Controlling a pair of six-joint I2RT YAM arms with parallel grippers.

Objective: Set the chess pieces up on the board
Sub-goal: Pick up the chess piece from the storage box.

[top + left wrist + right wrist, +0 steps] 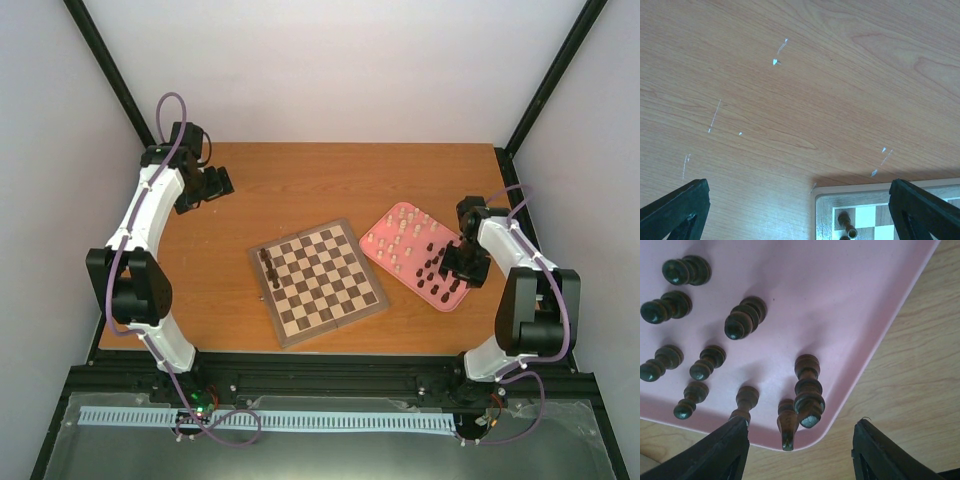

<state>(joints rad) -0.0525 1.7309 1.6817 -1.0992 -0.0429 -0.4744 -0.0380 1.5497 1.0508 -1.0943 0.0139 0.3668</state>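
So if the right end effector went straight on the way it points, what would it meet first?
The right end effector would probably meet the tall dark chess piece near the corner of the pink tray; depth is unclear.

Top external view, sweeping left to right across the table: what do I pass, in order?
left gripper → dark chess pieces standing at the board's left edge → board → pink tray → right gripper, over the tray's right end.

Left claw (797, 200) gapes over the scratched table (790, 100); low between its fingers (675, 210), the board (824, 215) bears a dark piece (846, 224).
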